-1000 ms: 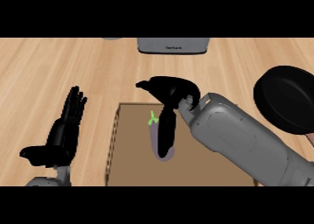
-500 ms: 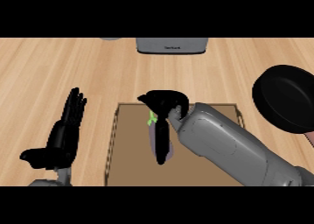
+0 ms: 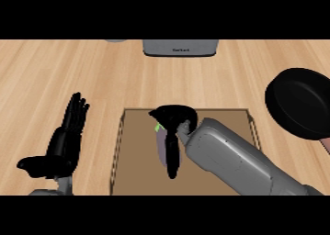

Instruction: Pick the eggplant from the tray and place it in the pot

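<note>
The right hand point(image 3: 173, 120) curls down over the eggplant point(image 3: 165, 149), which lies in the brown tray point(image 3: 137, 151) at centre. The black pot point(image 3: 304, 103) sits at three o'clock. The left hand point(image 3: 64, 142) rests with straight fingers at eight o'clock. A grey appliance point(image 3: 180, 47) at twelve o'clock bears writing too small to read.
</note>
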You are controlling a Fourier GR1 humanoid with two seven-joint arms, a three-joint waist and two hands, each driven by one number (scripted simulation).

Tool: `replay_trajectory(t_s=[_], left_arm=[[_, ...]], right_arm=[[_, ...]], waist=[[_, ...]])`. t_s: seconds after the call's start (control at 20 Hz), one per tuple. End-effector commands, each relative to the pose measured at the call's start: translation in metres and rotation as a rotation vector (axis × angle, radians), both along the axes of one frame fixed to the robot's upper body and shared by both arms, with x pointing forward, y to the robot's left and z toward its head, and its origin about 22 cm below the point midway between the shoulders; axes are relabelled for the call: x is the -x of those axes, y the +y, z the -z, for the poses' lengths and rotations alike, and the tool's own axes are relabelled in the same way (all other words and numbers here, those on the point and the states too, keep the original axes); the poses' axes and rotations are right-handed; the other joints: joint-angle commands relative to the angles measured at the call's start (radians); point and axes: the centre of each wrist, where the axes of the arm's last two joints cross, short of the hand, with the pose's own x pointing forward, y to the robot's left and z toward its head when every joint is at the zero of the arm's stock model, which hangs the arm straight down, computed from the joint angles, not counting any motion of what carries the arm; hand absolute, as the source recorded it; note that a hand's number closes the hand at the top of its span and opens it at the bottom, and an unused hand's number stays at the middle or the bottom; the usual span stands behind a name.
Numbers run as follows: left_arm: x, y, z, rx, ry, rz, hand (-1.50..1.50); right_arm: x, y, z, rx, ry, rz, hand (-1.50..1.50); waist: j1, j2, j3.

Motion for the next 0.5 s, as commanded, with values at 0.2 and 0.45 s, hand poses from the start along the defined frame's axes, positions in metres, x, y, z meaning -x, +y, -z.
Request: replay_trajectory(t_s=[0.2, 0.45], left_arm=[[-0.004, -0.012, 0.002, 0.000, -0.007, -0.007, 0.00], [-0.004, 0.008, -0.014, -0.001, 0.005, -0.001, 0.00]], right_arm=[[0.011, 0.016, 0.010, 0.105, 0.008, -0.002, -1.50], [0.000, 0.005, 0.028, 0.104, 0.032, 0.011, -1.50]], waist=[[-0.001, 0.000, 0.000], [0.002, 0.001, 0.000]])
